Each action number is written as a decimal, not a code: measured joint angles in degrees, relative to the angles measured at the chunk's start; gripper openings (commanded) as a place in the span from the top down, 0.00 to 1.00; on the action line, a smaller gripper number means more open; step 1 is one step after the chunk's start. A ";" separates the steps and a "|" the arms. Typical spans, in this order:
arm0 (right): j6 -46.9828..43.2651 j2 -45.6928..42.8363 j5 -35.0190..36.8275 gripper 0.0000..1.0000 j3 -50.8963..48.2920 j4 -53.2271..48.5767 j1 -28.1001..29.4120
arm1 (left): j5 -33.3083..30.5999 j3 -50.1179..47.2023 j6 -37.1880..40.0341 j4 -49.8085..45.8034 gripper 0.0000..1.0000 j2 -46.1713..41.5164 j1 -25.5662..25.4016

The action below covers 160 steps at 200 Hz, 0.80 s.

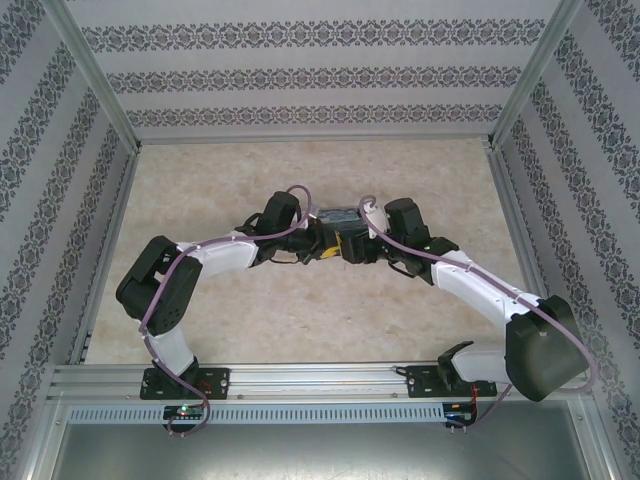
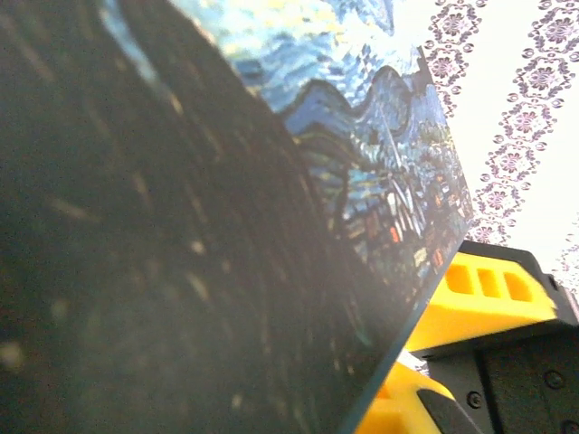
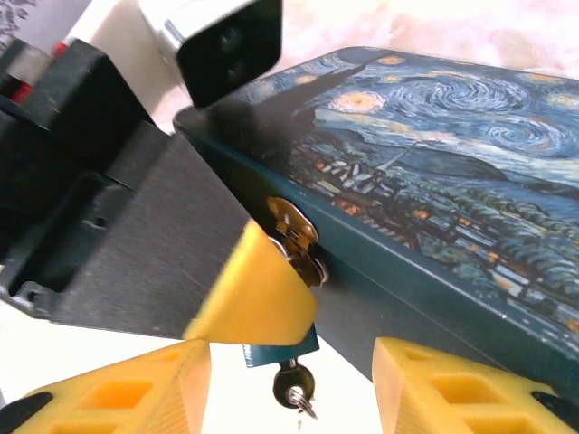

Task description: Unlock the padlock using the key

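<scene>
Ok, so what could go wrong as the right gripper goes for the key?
The key is tiny and hangs under the padlock between the fingers of the open right gripper; closing off-centre might knock it rather than grip it. The left gripper covers most of the padlock with one yellow finger, so its hold is unclear; turning the key could twist the padlock against the brass hasp.

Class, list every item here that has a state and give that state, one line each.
Rounded-square box with starry-night print: lid down, brass latch folded down.
Tiny blue padlock: hanging under the latch, loop hidden.
Small dark grey metal key: sticking out of the padlock's underside.
Right pincer: open, straddling the key.
Left pincer: yellow finger against the padlock; nearly shut.
</scene>
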 measured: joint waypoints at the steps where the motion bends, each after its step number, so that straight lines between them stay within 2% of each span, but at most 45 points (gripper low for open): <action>1: 0.13 0.00 -0.13 0.51 0.00 0.17 -0.04 | 0.09 0.00 0.07 -0.15 1.00 0.00 0.00; 25: 0.74 -0.50 -1.22 0.52 0.02 2.05 -0.07 | 1.09 0.00 0.68 -2.01 1.00 0.00 0.00; 46: -0.04 -1.27 0.76 0.53 0.02 1.95 0.74 | 1.60 0.24 1.27 -3.17 1.00 0.00 0.20; 117: -8.04 -3.13 20.90 0.53 -0.70 0.68 12.15 | 2.58 1.01 2.56 -6.56 1.00 0.00 1.05; 160: -10.56 -3.58 29.31 0.54 -1.84 -0.79 16.74 | 2.73 1.55 3.26 -7.61 1.00 -0.02 1.40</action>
